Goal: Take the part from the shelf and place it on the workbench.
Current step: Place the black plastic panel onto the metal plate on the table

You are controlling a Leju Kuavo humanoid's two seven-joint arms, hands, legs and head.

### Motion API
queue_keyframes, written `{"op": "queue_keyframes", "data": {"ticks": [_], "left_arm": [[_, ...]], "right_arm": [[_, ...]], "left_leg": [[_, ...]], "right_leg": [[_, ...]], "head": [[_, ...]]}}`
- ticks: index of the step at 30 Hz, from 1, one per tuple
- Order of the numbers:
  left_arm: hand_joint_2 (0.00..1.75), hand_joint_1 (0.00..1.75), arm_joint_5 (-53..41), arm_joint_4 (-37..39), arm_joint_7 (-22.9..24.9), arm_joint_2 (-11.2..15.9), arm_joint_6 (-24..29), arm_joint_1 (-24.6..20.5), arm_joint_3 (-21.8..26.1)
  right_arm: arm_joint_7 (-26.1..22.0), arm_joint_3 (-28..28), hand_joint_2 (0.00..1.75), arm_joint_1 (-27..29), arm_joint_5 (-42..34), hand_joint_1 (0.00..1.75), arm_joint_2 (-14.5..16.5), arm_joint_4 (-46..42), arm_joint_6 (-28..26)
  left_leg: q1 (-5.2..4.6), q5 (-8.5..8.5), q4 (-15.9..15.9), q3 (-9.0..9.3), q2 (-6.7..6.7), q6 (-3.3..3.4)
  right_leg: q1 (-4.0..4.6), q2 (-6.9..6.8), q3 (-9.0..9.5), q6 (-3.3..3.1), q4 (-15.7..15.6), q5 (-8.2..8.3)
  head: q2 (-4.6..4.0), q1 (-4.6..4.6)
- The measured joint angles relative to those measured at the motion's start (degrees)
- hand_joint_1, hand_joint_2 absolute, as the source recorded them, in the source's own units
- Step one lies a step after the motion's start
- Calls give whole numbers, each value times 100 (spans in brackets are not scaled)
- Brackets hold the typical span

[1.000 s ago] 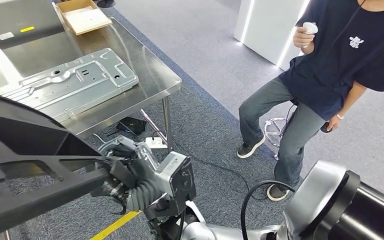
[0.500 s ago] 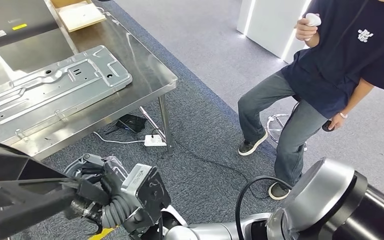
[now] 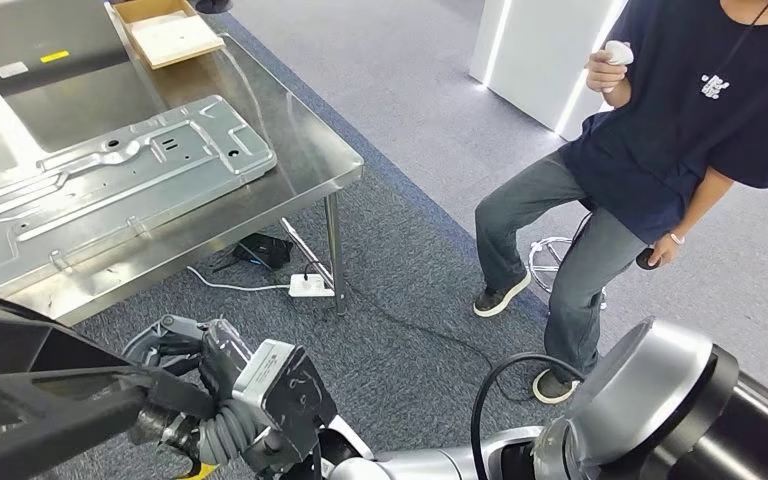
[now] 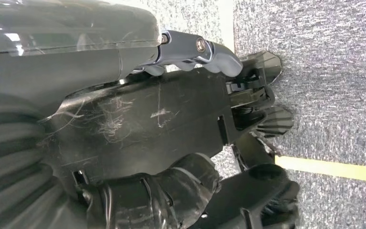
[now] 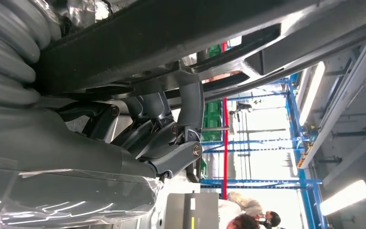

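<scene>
Your robot's right hand was clamped on the black part, low and in front of the steel workbench, clear of its top. From the right wrist, fingers curled under the part's dark bar. The left hand was wrapped around the same scratched black part, thumb over one edge, above grey carpet. A stamped metal panel lay on the workbench, and a person sat well to its right.
</scene>
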Motion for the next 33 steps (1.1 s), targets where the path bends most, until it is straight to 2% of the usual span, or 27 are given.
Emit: {"op": "queue_keyframes", "data": {"ticks": [1, 2, 3, 4, 6, 8, 12, 14, 16, 17, 18, 19, 20, 22, 23, 24, 26, 28, 29, 32, 33], "left_arm": [[175, 0, -7, 0, 0, -1, -4, 0, 1], [175, 0, -16, 1, 0, -1, -7, 2, 1], [175, 0, -26, 0, 2, -2, -7, 2, 1], [175, 0, -36, 0, 6, -3, -7, 2, 1], [175, 0, -64, 0, 25, -11, 3, -2, 1], [175, 0, -93, 0, 52, -16, 24, -12, 1], [175, 0, -112, 1, 84, -17, 64, -20, 1], [175, 0, -114, -1, 89, -18, 75, -25, 1], [175, 0, -123, -1, 88, -19, 79, -31, 1], [175, 0, -129, -1, 87, -19, 80, -35, 1], [175, 0, -135, -1, 87, -19, 80, -38, 1], [175, 0, -137, -1, 88, -19, 80, -41, 1], [175, 0, -137, -1, 84, -19, 81, -42, 1], [175, 0, -132, -1, 23, -19, 92, -36, 1], [175, 0, -127, -3, -32, -20, 101, -35, 1], [175, 0, -119, -7, -94, -21, 111, -34, 1], [175, 0, -106, -13, -171, -22, 127, -35, 1], [175, 0, -100, -13, -186, -28, 133, -36, 1], [175, 0, -98, -13, -192, -31, 131, -38, 1], [175, 0, -94, -14, -233, -36, 132, -37, 1], [175, 0, -95, -14, -234, -36, 137, -36, 1]], "right_arm": [[-1, 0, 175, 2, 0, 175, -2, 6, -1], [-2, 1, 175, 5, 1, 175, -4, 14, -1], [-3, 1, 175, 6, 1, 175, -5, 21, -1], [-5, 1, 175, 6, 3, 175, -7, 27, -1], [-8, -1, 175, 8, 9, 175, -8, 31, -1], [-9, -2, 175, 21, 15, 175, -9, 27, -1], [-9, -2, 175, 50, 17, 175, -10, 20, -1], [-9, -4, 175, 54, 18, 175, -10, 15, -1], [-8, -5, 175, 60, 18, 175, -10, 12, -1], [-8, -6, 175, 64, 18, 175, -10, 12, -1], [-7, -6, 175, 67, 18, 175, -10, 12, -1], [-7, -7, 175, 68, 18, 175, -10, 12, -1], [-8, -7, 175, 67, 18, 175, -10, 12, -1], [-8, -8, 175, 66, 16, 175, -10, 11, -1], [-7, -8, 175, 66, 13, 175, -10, 11, -1], [-5, -8, 175, 63, 7, 175, -10, 11, -1], [-3, -6, 175, 47, -7, 175, -10, 13, -1], [-1, -1, 175, 23, -9, 175, -11, 20, -1], [-1, 1, 175, 13, -4, 175, -11, 25, -1], [0, 3, 175, 6, 16, 175, -12, 43, -1], [0, 3, 175, 8, 21, 175, -12, 50, -1]], "left_leg": [[-2, -1, 5, -6, 6, 15], [-3, -5, 12, -11, 9, 18], [-1, -11, 21, -12, 9, 18], [3, -20, 35, -11, 6, 15], [8, -67, 103, -19, -5, -21], [-9, -126, 203, -56, -16, -85], [-22, -190, 282, -104, -12, -175], [-4, -400, 588, -231, -13, -239], [17, -729, 1291, -544, -15, -297], [23, -825, 1597, -689, -14, -312], [26, -842, 1785, -781, -14, -319], [26, -735, 1716, -756, -14, -313], [26, -546, 1445, -639, -15, -296], [15, -185, 685, -306, -17, -249], [2, -103, 400, -181, -20, -226], [-13, -88, 249, -122, -23, -206], [-28, -97, 177, -103, -29, -157], [-3, -44, 107, -75, -24, -90], [10, -17, 67, -58, -18, -51], [2, 2, 45, -53, -1, 8], [-2, 0, 50, -54, 1, 10]], "right_leg": [[-2, 0, -175, 11, 351, -139], [-6, -1, -309, 25, 614, -206], [-13, -2, -339, 37, 664, -161], [-21, -4, -272, 46, 520, -32], [-39, -17, 82, 52, -184, 304], [-35, -15, 333, 14, -684, 438], [-35, 14, 345, -106, -756, 444], [-61, 6, 360, -156, -785, 461], [-62, -2, 358, -176, -790, 467], [-61, -3, 356, -177, -789, 468], [-59, -1, 355, -178, -789, 468], [-59, 6, 359, -178, -789, 468], [-59, 16, 366, -178, -789, 468], [-50, 37, 373, -169, -792, 468], [-44, 44, 363, -152, -793, 473], [-38, 47, 351, -127, -799, 482], [-31, 47, 340, -58, -823, 508], [-30, 37, 307, -5, -748, 446], [-25, 32, 227, 11, -569, 328], [-19, 21, -233, 32, 428, -154], [-20, 20, -329, 40, 636, -196]], "head": [[0, 0], [0, 1], [0, 1], [0, 1], [0, 1], [0, -1], [0, -4], [0, -7], [0, -8], [0, -8], [0, -8], [0, -8], [0, -8], [0, -8], [0, -8], [0, -4], [0, 1], [0, 5], [0, 8], [0, 9], [0, 9]]}}
